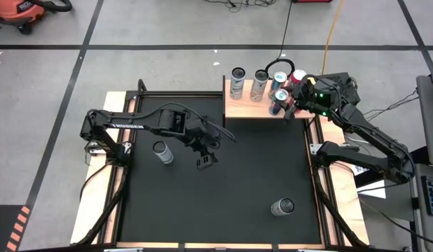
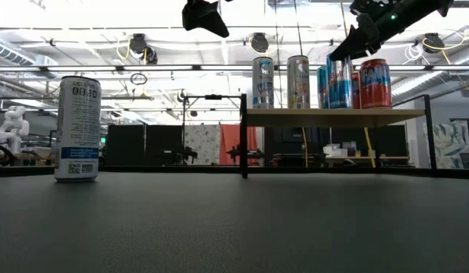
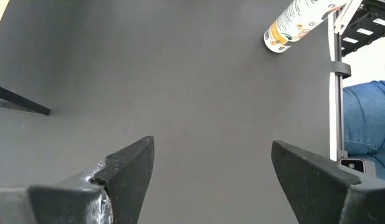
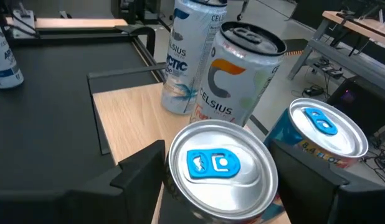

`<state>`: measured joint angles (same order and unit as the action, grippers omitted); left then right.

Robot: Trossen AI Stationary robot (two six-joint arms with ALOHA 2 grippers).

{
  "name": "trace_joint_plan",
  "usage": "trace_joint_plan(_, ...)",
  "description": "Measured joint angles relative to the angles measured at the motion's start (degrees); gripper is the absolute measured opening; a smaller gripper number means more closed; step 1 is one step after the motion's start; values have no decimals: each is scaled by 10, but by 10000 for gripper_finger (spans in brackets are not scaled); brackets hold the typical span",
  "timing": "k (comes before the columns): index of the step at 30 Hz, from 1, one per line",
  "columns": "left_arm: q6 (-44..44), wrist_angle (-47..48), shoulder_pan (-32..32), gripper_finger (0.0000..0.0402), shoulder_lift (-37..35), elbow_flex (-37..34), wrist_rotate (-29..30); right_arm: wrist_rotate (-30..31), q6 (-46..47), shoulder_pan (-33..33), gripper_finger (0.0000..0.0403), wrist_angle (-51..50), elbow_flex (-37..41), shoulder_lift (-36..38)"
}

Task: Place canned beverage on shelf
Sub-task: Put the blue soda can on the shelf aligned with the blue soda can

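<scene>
right pincer (image 1: 284,105) is straddling an upright blue-tabbed can (image 4: 221,163) on the shelf (image 1: 241,109), upper right; left pincer (image 1: 204,159) is hanging open mid-frame.

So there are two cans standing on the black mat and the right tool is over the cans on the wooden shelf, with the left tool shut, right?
Not quite: the left tool is open, as the left wrist view shows. The rest holds.

Grey floor (image 1: 167,28) w/ black tape lines, orange vac (image 1: 24,10) in corner; ceiling lights (image 2: 140,45) overhead.
</scene>
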<state>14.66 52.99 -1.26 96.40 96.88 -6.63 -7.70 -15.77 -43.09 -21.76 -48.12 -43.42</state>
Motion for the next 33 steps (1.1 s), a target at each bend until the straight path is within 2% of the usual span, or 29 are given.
trace_joint_plan(6,0,0,0,322,0,0,0,0,1,0,262,6,0,0)
trace_joint_plan(15,0,0,0,322,0,0,0,2,-1,0,288,10,0,4)
trace_joint_plan(25,0,0,0,322,0,0,0,0,1,0,293,16,0,64)
trace_joint_plan(33,0,0,0,322,0,0,0,0,38,0,292,-9,0,111)
